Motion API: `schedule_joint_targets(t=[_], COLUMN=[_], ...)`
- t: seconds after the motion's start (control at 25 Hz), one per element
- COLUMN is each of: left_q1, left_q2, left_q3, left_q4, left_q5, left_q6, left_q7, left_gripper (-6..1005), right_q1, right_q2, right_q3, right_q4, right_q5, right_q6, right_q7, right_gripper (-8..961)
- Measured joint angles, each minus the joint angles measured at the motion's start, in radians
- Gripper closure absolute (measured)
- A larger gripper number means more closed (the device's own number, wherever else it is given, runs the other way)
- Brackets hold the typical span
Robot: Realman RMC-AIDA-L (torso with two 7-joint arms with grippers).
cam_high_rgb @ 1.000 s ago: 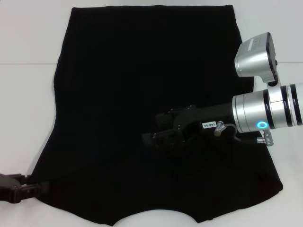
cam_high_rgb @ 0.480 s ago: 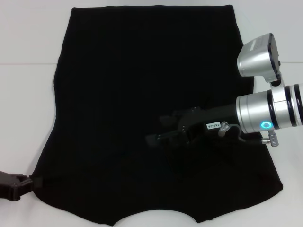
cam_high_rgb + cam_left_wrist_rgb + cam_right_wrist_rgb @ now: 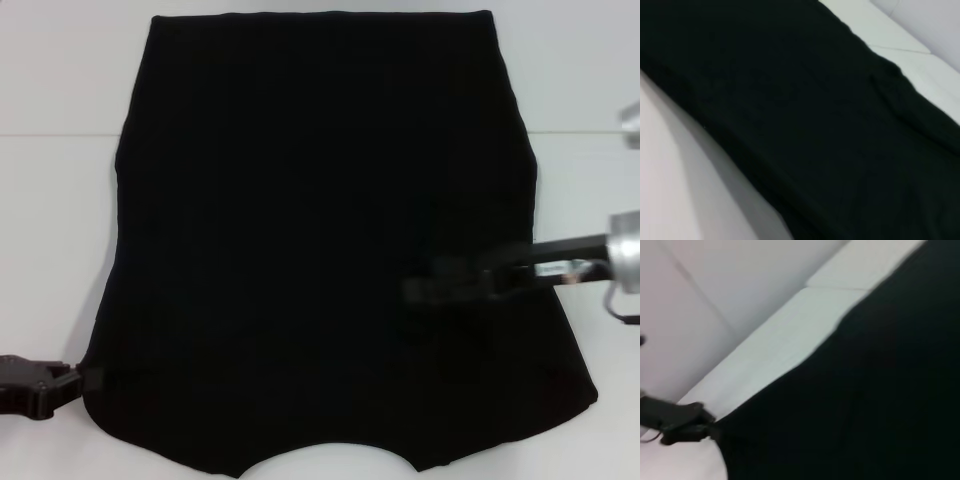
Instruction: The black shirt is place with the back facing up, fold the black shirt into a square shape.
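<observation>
Black shirt lying flat, filling the middle of the frame, both grippers at its lower half.

Matte, plain and nearly creaseless, it runs lengthwise from the straight hem at top to the curved neckline at bottom centre, on the white table. Left gripper touches the lower-left corner and pinches the cloth. Right gripper hangs blurred over the lower-right part, its state unclear. By my judgement, the left arm is nearer an edge to lift.
</observation>
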Motion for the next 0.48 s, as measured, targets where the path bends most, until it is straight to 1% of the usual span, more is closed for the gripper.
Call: schedule_joint_targets(t=[0.2, 0.24, 0.36, 0.48], left_q1=[0.000, -0.001, -0.004, -0.012], left_q2=[-0.001, -0.002, -0.003, -0.003], left_q3=[-0.001, -0.001, 0.000, 0.001], left_q4=[-0.003, -0.003, -0.006, -0.013], left_q5=[-0.011, -0.013, -0.014, -0.014], left_q6=[0.011, 0.011, 0.011, 0.011], left_q7=[0.002, 0.002, 0.001, 0.001], left_gripper=[968, 968, 967, 967], right_q1=[-0.082, -0.095, -0.117, -0.123], right_q2=[-0.063, -0.072, -0.084, -0.086], right_q3=[0.030, 0.040, 0.106, 0.190], right_q4=[-0.012, -0.012, -0.012, -0.008], right_q5=[-0.015, -0.029, -0.093, -0.185], right_q6=[-0.018, -0.027, -0.062, -0.093], right_q7=[0.094, 0.106, 0.121, 0.126], right_gripper=[86, 87, 89, 91])
